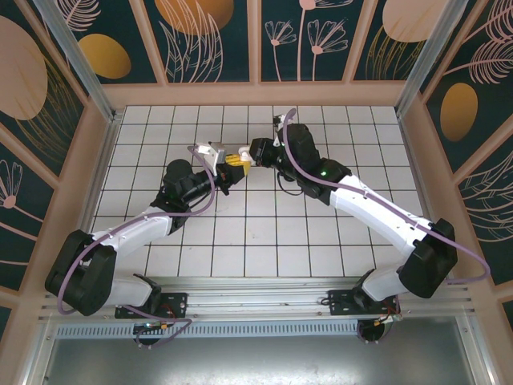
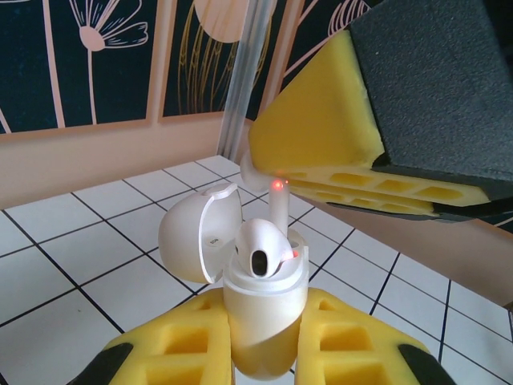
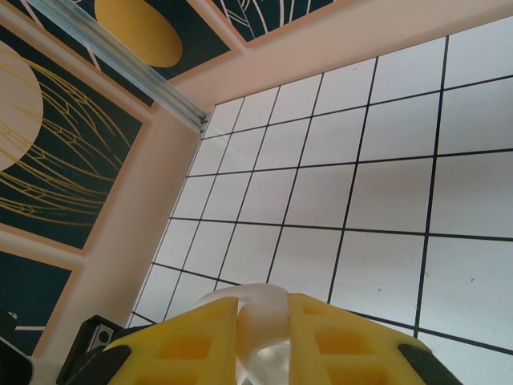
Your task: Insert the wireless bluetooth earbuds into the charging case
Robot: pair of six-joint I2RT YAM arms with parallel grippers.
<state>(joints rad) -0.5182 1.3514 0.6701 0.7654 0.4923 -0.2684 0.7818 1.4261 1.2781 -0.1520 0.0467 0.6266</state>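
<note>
Centrally, the left gripper (image 2: 260, 341) is clamping its yellow foam fingers (image 2: 172, 349) closely around the lower body of a white egg-shaped plastic charging case (image 2: 264, 321). It is holding the case upright, with the hinged lid (image 2: 196, 241) hanging open to the left. One white stemmed earbud (image 2: 260, 250) is sitting in the case's mouth. The left arm (image 1: 136, 224) is reaching from the near left towards mid-table. Just right of it, the right gripper (image 3: 263, 341) is pinching a second white earbud (image 2: 277, 207) between nearly closed fingers. Its stem is glowing red and pointing down just behind the seated one; whether it is touching the case cannot be told. The right arm (image 1: 377, 212) is stretching in from the near right, with the two grippers almost meeting. The white tiled table (image 1: 321, 249) is lying open around them, and the peach walls (image 1: 256, 94) are standing well apart from both.
</note>
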